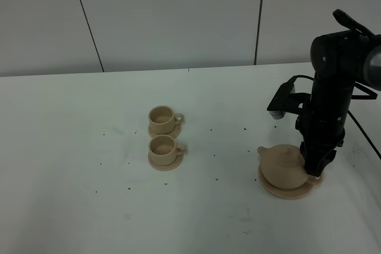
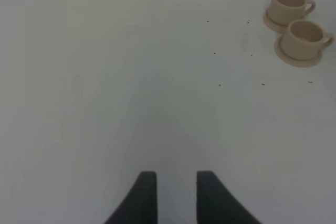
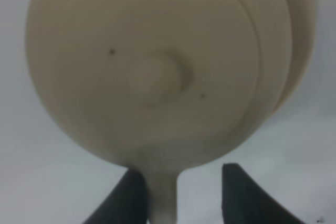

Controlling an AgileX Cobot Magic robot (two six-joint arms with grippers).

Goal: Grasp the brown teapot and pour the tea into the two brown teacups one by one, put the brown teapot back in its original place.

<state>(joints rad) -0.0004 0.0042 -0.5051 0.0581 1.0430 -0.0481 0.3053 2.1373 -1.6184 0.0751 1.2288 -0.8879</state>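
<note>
**Teapot on saucer; right gripper at handle**

We note a smooth white table, the black right arm over the squat, round, matte tan teapot, and the flat round saucer under it, at right. The right gripper's jaws straddle the loop handle, apart, unclamped. The far cup and near cup, small and tan, stand well left. The left gripper has its jaws apart, empty.
</note>
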